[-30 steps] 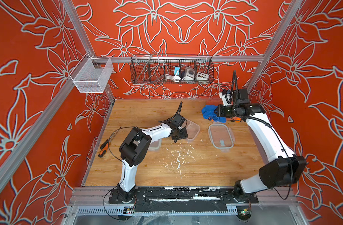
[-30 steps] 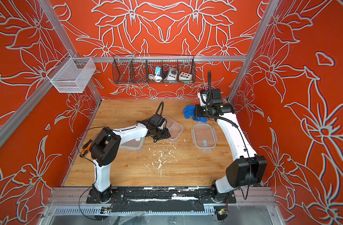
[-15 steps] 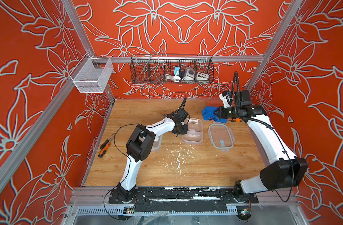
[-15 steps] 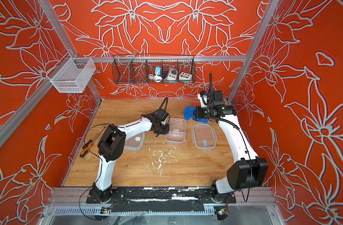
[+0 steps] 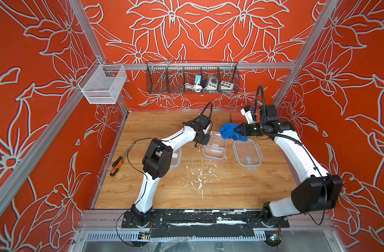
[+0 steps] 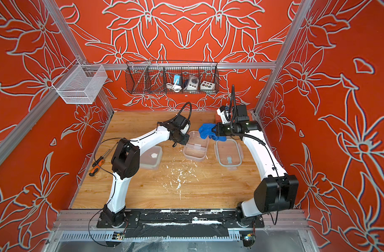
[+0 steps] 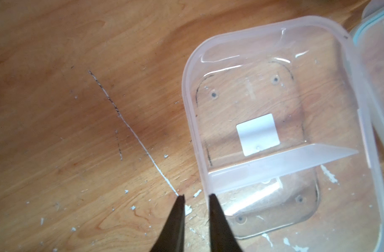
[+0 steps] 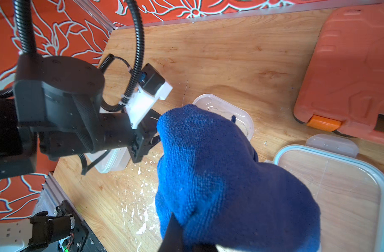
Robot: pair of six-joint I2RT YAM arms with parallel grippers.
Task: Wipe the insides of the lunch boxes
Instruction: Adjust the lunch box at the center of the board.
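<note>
A clear lunch box (image 5: 215, 148) (image 6: 196, 146) with an inner divider and a white label (image 7: 257, 134) sits flat mid-table. My left gripper (image 5: 203, 140) (image 7: 196, 196) hovers at its left rim, jaws a little apart with only bare wood between them; one fingertip (image 7: 213, 197) is over the rim. The other lunch box (image 6: 151, 158), with a white smear inside, lies partly under my left arm. My right gripper (image 5: 235, 131) (image 8: 193, 240) is shut on a bunched blue cloth (image 5: 229, 131) (image 8: 208, 174), held above the far end of the divided box.
A flat clear lid (image 5: 247, 153) (image 8: 330, 185) lies right of the divided box. An orange tool case (image 8: 350, 65) sits at the back right. A screwdriver (image 5: 117, 163) lies by the left wall. White flakes (image 5: 199, 174) litter the table's middle. Wire baskets hang on the back wall.
The divided lunch box, tilted up in my left gripper a second ago, now lies flat, and the jaws have come off it. My right gripper with the cloth has edged left.
</note>
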